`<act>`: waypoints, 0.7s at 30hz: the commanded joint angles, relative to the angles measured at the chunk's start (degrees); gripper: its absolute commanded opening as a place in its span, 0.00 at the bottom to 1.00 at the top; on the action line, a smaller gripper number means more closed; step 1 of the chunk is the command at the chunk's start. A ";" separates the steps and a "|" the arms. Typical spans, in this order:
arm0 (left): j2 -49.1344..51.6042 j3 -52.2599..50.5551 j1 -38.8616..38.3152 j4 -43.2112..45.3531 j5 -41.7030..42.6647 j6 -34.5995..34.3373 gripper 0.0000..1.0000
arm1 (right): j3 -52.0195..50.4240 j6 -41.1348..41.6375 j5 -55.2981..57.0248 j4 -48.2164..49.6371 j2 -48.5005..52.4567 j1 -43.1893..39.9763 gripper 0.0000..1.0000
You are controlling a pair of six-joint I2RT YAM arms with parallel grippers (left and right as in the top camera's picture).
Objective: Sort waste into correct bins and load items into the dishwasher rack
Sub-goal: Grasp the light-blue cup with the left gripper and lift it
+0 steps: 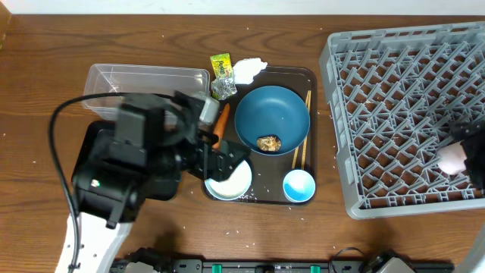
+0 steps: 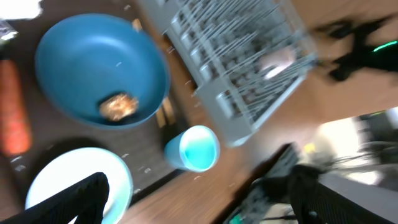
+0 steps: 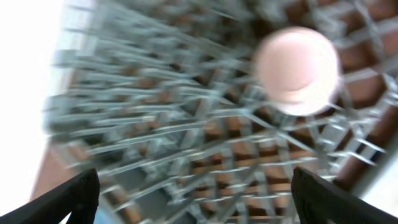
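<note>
1. The left gripper point(image 2: 199, 205) is hanging over the lower left part of the brown serving tray point(image 1: 265, 196), above the white bowl point(image 1: 227, 183). Its fingers point(image 2: 74, 199) are standing wide apart, with nothing between them.
2. The right gripper point(image 3: 199, 202) is hovering over the right part of the dishwasher rack point(image 1: 394, 91). Its fingers point(image 3: 62, 199) are also spreading wide and gripping nothing.
3. The pink cup point(image 3: 297, 70) is resting among the pegs of the rack, near the right edge of the overhead view. It is sitting ahead of the right fingertips, not between them. Blur is hiding which way up it is.
4. The dark-blue dish point(image 1: 271, 114) is sitting in the centre of the serving tray. The brown food lump point(image 1: 268, 142) is lying inside it, near its lower rim.
5. The 2 chopsticks point(image 1: 302, 140) are lying together on the serving tray, just right of the dish.
6. The light-blue cup point(image 1: 298, 186) is standing mouth up at the lower right of the serving tray, to the right of the white bowl.
7. The carrot point(image 1: 221, 121) is lying on the serving tray just left of the dish, with its lower end hidden by the left arm.
8. The wrappers point(image 1: 221, 72) and the tissue point(image 1: 248, 70) are lying side by side at the upper left corner of the serving tray, wrappers on the left.
9. The clear tub point(image 1: 144, 80) is sitting on the table, left of the serving tray. The left arm is covering its lower edge.
</note>
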 commanded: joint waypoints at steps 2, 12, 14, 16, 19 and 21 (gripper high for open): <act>1.88 0.20 -8.52 -0.22 -16.98 0.96 0.93 | 1.92 -4.85 -8.00 -1.20 -6.82 3.63 0.92; 19.80 -0.07 -25.59 3.50 -25.22 -0.57 0.92 | 1.86 -14.36 -6.69 -4.79 -8.85 11.69 0.97; 23.06 -0.07 -27.30 4.39 -25.24 -2.27 0.91 | 1.86 -14.36 -6.56 -5.14 -8.87 11.69 0.96; 26.29 -0.07 -28.30 4.92 -25.24 -4.92 0.88 | 1.86 -14.40 -6.56 -5.53 -8.87 11.69 0.97; 30.80 -0.07 -28.89 5.79 -25.20 -8.11 0.79 | 1.86 -15.21 -6.27 -5.99 -8.87 11.69 0.96; 33.75 -0.07 -29.14 6.73 -24.59 -9.64 0.73 | 1.86 -15.19 -6.27 -5.92 -8.87 11.69 0.97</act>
